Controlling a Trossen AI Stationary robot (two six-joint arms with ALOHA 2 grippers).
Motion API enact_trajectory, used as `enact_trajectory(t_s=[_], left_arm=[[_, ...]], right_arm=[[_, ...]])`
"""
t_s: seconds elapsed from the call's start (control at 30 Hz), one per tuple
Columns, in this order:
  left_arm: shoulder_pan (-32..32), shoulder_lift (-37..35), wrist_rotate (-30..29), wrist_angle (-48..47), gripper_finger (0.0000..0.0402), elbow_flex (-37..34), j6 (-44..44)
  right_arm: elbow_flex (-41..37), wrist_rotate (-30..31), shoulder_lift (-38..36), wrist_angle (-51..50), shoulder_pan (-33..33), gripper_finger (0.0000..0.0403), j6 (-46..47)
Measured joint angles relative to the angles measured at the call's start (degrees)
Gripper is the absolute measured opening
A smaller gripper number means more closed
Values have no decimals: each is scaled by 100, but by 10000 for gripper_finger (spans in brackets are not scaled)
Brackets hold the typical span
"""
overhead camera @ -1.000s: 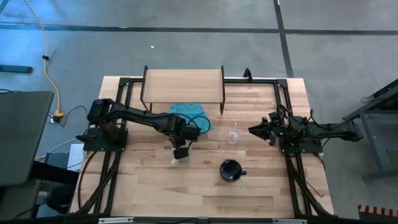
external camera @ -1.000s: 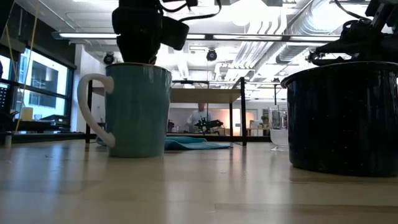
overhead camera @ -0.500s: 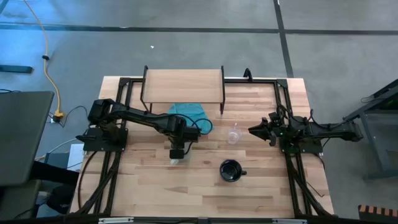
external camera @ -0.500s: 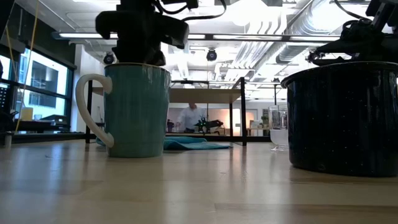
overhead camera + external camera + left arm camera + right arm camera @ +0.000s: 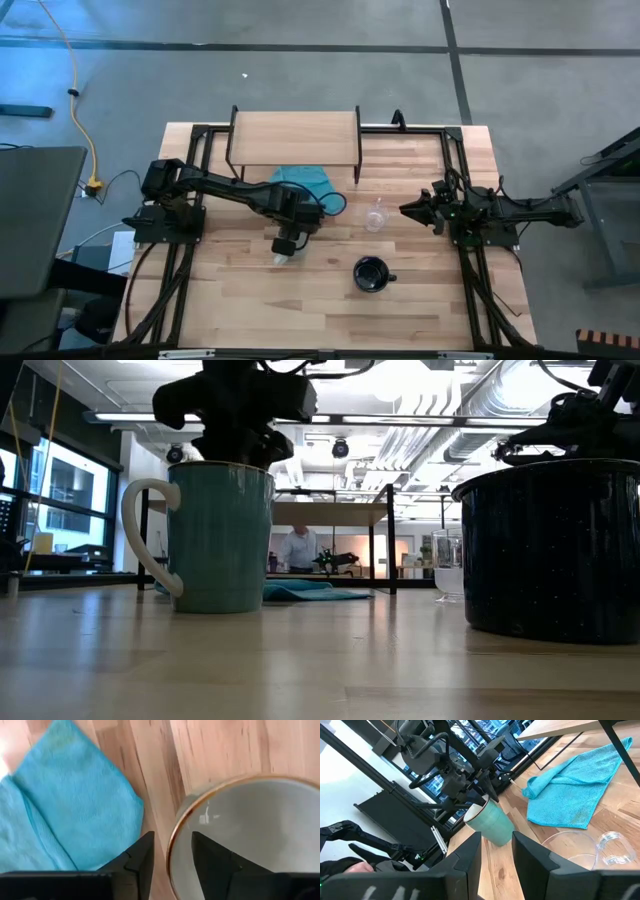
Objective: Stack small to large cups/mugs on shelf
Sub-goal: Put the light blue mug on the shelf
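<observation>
I have the left gripper [image 5: 172,855] down over the pale green mug [image 5: 222,538], which stands upright on the table [image 5: 430,310] in front of the shelf. From the left wrist view its two fingers [image 5: 137,857] straddle the mug's rim, one outside the wall and one inside the bowl, with a gap showing on each side of the rim, so I read the jaws as parted and not pinching. From above, the gripper [image 5: 288,240] covers most of the mug and only a pale edge of it [image 5: 281,258] shows. A blue cloth [image 5: 305,183] lies just beside the mug, partly under the front edge of the shelf [image 5: 293,137].

The shelf stands at the far side of the table with nothing on its board.

The glass cup [image 5: 375,217] stands on the table between the two arms, near the right gripper [image 5: 408,209], which waits just to its right. In the right wrist view that gripper's fingers [image 5: 465,860] stand apart with nothing between them, and the glass cup [image 5: 580,851] lies just ahead of them.

The black mug [image 5: 371,273] stands upright on the table nearer the front edge, apart from both grippers, its handle turned toward the right.

In the low view a person [image 5: 295,548] shows in the room beyond the table; I can't make out more than a light top from here.
</observation>
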Motion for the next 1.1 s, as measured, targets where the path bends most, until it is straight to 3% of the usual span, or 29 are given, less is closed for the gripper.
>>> enact_trajectory(t_s=[0.27, 0.63, 1.1], left_arm=[[-2, -6, 37, 52, 88, 0, 677], [-4, -48, -10, 0, 11, 29, 920], [461, -22, 253, -387, 10, 13, -1204]], right_arm=[[-1, 0, 0, 0, 0, 101, 2], [0, 2, 0, -2, 0, 101, -49], [0, 4, -2, -2, 0, 101, -86]])
